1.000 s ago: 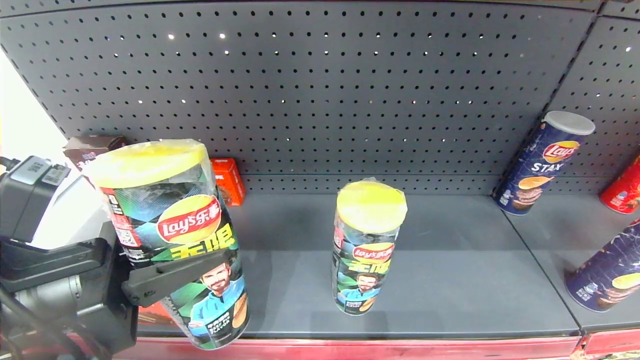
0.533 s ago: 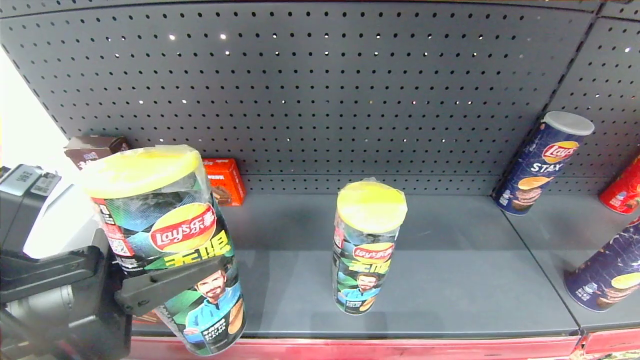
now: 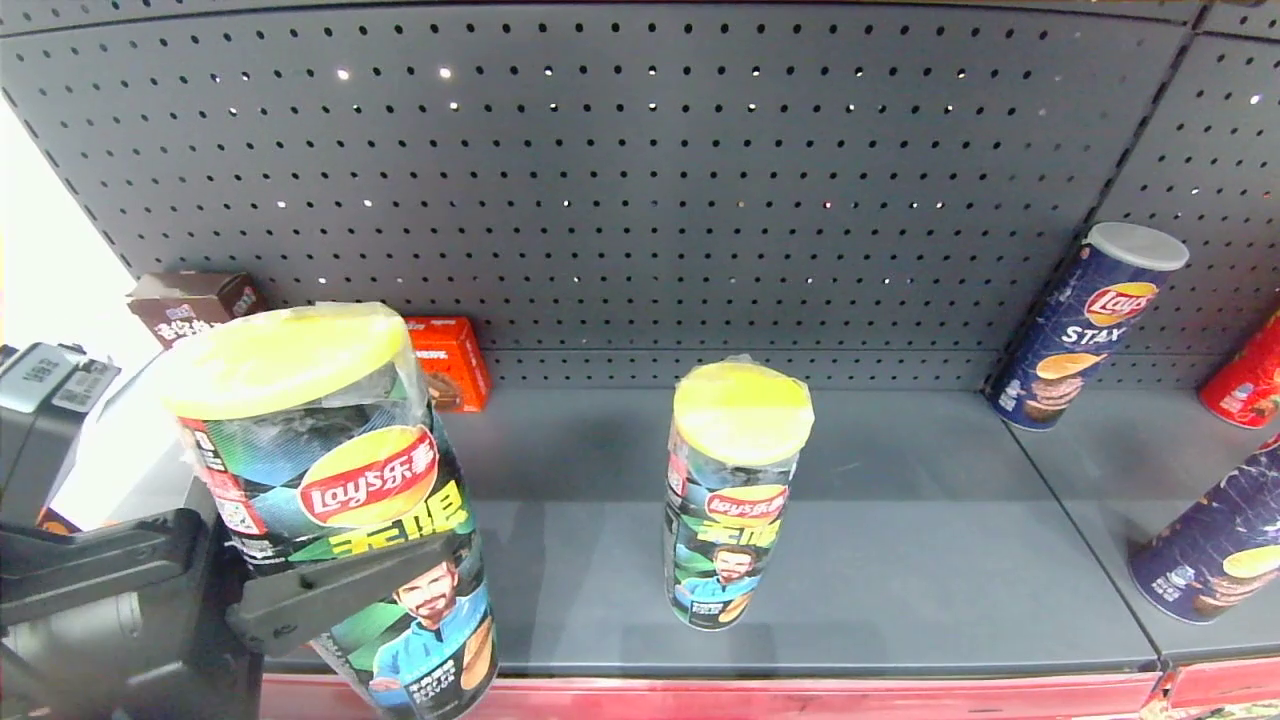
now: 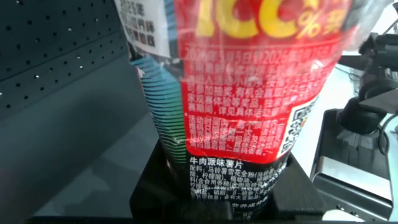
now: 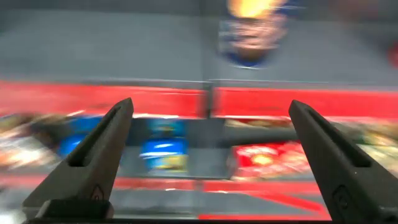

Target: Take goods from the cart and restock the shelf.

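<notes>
grey shelf board (image 3: 900, 540) with a red front lip lay before the robot. nearest, at its left front edge, the left end effector (image 3: 320, 570) was closed on a yellow-lidded chip can (image 3: 320, 470), and one dark finger crossed the lower half of the label. the can's long axis was nearly upright, a little leaned, with its base over the lip, so the bare board lay beyond it and to the right. i judge the left arm was the better placed one for the set-down, as its wrist sat low at the left side. the right end effector (image 5: 205, 155) hung open, jaws wide apart, before lower shelves. farther in, a second can (image 3: 735, 495) stood upright mid-shelf, well apart. at the back an orange box (image 3: 450, 360) stood by the pegboard wall (image 3: 640, 200).
</notes>
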Controlling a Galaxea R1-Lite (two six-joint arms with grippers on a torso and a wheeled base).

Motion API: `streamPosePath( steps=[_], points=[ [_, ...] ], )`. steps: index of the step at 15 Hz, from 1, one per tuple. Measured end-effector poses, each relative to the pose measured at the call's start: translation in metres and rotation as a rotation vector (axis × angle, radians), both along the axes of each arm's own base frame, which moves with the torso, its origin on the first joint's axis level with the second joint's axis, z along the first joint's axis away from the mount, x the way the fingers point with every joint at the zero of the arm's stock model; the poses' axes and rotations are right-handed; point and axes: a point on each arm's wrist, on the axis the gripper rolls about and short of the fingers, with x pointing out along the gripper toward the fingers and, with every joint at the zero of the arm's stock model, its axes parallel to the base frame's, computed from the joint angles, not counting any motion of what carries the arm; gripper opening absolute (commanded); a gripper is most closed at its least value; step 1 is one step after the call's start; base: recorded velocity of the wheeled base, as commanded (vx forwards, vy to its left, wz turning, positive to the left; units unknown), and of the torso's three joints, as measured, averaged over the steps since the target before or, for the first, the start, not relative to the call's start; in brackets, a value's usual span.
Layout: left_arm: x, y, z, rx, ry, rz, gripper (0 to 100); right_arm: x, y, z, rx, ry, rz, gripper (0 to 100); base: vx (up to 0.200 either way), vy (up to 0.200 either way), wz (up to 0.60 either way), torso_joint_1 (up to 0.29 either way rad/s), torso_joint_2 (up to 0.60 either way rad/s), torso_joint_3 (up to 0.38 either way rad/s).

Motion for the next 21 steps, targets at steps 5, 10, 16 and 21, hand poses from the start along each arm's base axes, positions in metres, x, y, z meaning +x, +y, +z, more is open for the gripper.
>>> streamPosePath(
  steps=[5, 10, 16, 21],
  points=[
    [-0.002, -0.003, -0.001, 0.000, -0.001, -0.025, 0, 0.000, -0.004, -0.006, 0.028, 0.005, -0.149, 100, 0.000, 0.000, 0.00, 0.000, 0.00, 0.000],
    [-0.006, -0.004, 0.001, -0.005, -0.009, -0.037, 0, -0.001, -0.004, -0.008, 0.027, 0.001, -0.155, 100, 0.000, 0.000, 0.00, 0.000, 0.00, 0.000],
    [-0.004, -0.009, 0.008, -0.007, -0.029, -0.060, 0, -0.001, -0.004, -0.008, 0.027, 0.002, -0.155, 100, 0.000, 0.000, 0.00, 0.000, 0.00, 0.000],
    [0.005, -0.012, 0.005, 0.048, -0.097, -0.059, 0, -0.001, -0.004, -0.008, 0.027, 0.003, -0.155, 100, 0.000, 0.000, 0.00, 0.000, 0.00, 0.000]
  ],
)
